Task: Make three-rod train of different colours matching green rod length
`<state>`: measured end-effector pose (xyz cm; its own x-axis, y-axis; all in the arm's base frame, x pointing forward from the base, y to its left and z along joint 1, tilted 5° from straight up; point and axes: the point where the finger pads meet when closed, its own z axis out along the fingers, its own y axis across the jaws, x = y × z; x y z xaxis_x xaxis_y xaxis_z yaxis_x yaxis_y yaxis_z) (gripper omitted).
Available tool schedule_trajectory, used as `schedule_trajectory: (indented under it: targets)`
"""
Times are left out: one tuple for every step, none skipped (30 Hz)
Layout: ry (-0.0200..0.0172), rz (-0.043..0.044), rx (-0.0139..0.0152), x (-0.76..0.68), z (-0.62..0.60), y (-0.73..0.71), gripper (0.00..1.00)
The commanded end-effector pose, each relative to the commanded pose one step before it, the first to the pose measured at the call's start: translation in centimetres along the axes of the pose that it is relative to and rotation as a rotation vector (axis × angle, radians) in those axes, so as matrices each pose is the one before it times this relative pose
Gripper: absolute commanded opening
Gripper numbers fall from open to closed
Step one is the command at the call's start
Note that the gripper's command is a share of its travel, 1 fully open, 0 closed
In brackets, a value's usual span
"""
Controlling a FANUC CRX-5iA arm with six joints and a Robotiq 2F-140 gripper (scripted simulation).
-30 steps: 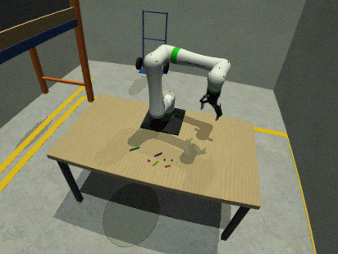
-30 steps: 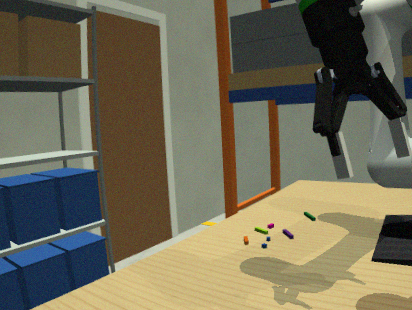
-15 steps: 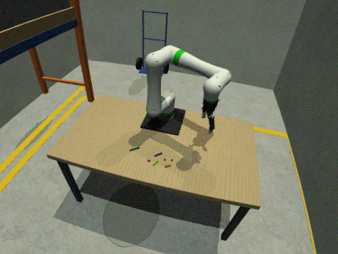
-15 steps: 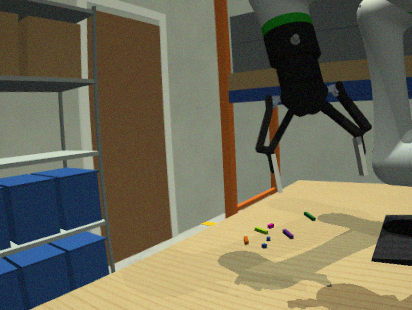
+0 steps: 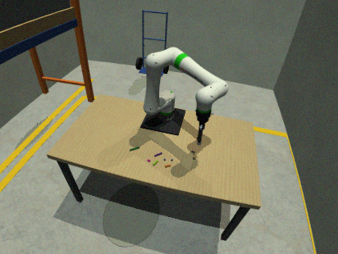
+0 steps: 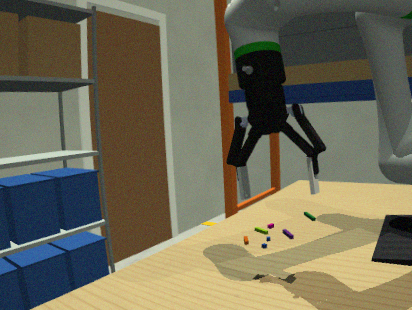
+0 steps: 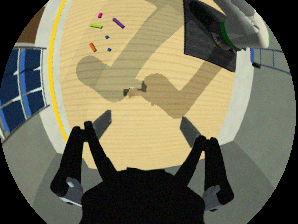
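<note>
Hovering above the table (image 5: 230, 164) (image 6: 165, 280) (image 7: 165, 150), end effector (image 5: 199, 143) (image 6: 278, 187) (image 7: 146, 119) released, rods seemingly well inside its edges.

The pincer (image 5: 199, 143) (image 6: 279, 195) (image 7: 146, 119) has swung across above the tabletop (image 5: 230, 176) (image 6: 150, 285) (image 7: 150, 150) and come closer to upright.
In the top view it has shifted left and lower in the picture, out of its outward tilt of a second ago; in the exterior view it has travelled left from the upper right, its slant mostly gone, and the arm's shadow (image 5: 182, 169) (image 6: 225, 255) (image 7: 92, 67) has slid left there too.
</note>
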<state>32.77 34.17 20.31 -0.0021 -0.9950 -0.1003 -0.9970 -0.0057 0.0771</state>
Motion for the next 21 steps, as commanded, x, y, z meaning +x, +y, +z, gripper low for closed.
schedule_trajectory:
  targets:
    - [0.00003, 0.13196, 0.01679, 0.927, 0.508, -2.674, 1.0]
    - [0.0, 0.0, 0.0, 0.0, 0.0, 0.0, 1.0]
    - [-0.00156, 0.10049, 0.01142, 0.714, 0.407, -2.069, 1.0]
    - [-0.00048, 0.02642, 0.00298, 0.151, 0.114, -0.56, 1.0]
    - [-0.00051, 0.02668, 0.003, 0.145, 0.117, -0.569, 1.0]
    - [-0.00066, 0.03237, 0.00363, 0.168, 0.144, -0.695, 1.0]
    - [-0.00075, 0.03455, 0.00385, 0.168, 0.156, -0.747, 1.0]
    - [-0.0008, 0.03462, 0.00384, 0.155, 0.159, -0.755, 1.0]
    - [-0.00084, 0.03433, 0.00379, 0.141, 0.161, -0.754, 1.0]
    - [-0.00088, 0.0342, 0.00376, 0.128, 0.164, -0.756, 1.0]
    - [-0.00092, 0.03415, 0.00374, 0.115, 0.166, -0.76, 1.0]
    - [-0.00097, 0.03417, 0.00372, 0.102, 0.17, -0.766, 1.0]
    - [-0.00101, 0.03418, 0.0037, 0.089, 0.173, -0.77, 1.0]
    - [-0.00105, 0.03417, 0.00368, 0.075, 0.176, -0.775, 1.0]
    - [-0.0011, 0.03416, 0.00366, 0.062, 0.179, -0.779, 1.0]
    - [-0.00114, 0.03413, 0.00364, 0.048, 0.182, -0.782, 1.0]
    - [-0.00118, 0.03417, 0.00362, 0.035, 0.185, -0.786, 1.0]
    - [0.0, 0.0, 0.0, 0.0, 0.0, 0.0, 1.0]
    - [0.0, 0.0, 0.0, 0.0, 0.0, 0.0, 1.0]
    - [-0.00372, 0.10024, 0.01049, 0.097, 0.553, -2.325, 1.0]
    - [-0.00104, 0.02639, 0.00273, -0.017, 0.153, -0.616, 1.0]
